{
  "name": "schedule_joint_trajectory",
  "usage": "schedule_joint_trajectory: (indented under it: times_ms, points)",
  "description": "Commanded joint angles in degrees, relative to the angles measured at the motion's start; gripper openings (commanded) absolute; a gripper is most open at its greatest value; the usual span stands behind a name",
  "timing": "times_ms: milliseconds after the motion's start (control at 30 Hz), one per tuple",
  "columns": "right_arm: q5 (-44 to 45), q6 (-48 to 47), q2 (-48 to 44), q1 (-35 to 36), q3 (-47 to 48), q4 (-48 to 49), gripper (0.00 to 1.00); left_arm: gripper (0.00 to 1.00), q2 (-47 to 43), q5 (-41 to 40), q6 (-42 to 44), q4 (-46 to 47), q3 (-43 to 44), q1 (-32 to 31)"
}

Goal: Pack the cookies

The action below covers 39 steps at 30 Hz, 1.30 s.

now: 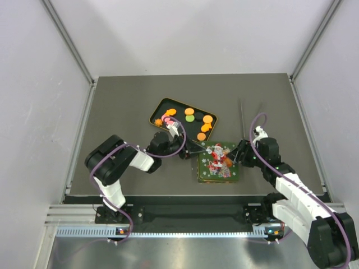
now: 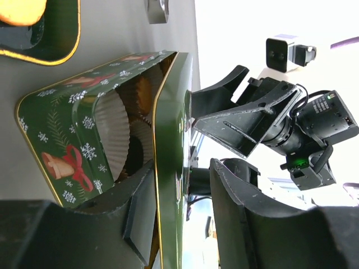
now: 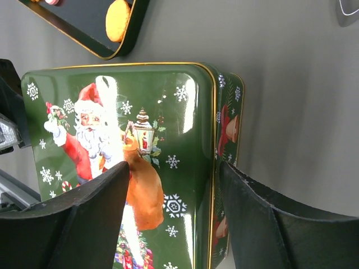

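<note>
Several cookies (image 1: 189,111), orange, green, pink and black, lie on a black tray (image 1: 157,109) at the table's middle back. A green Christmas tin with a Santa lid (image 1: 217,162) stands in front of it. In the left wrist view the lid (image 2: 168,129) is tilted up off the tin base (image 2: 61,134), and white paper cups (image 2: 109,134) show inside. My left gripper (image 2: 182,168) is open astride the lid's raised edge, one finger under it. My right gripper (image 3: 175,168) is open astride the lid's opposite edge (image 3: 207,140).
White walls enclose the dark table (image 1: 123,95) on three sides. One orange cookie (image 3: 118,19) sits at the tray corner close to the tin. A small silvery object (image 3: 349,11) lies on the table beyond the tin. The arms' bases line the near edge.
</note>
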Motion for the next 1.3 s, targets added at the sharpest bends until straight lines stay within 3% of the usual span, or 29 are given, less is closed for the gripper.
schedule_joint_trajectory:
  times_ms: [0, 867, 1267]
  points:
    - [1.06, -0.52, 0.42, 0.58, 2.63, 1.46, 0.64, 0.47, -2.81, 1.63, 1.90, 0.36, -0.50, 0.60]
    - [2.99, -0.34, 1.56, 1.82, 3.60, 0.40, 0.61, 0.49, -11.15, -1.18, 11.04, -16.08, -1.82, 3.41]
    - [5.72, -1.13, 2.09, 3.40, 5.62, -1.45, 0.60, 0.55, -14.32, -2.77, 21.06, -32.51, 2.48, 1.66]
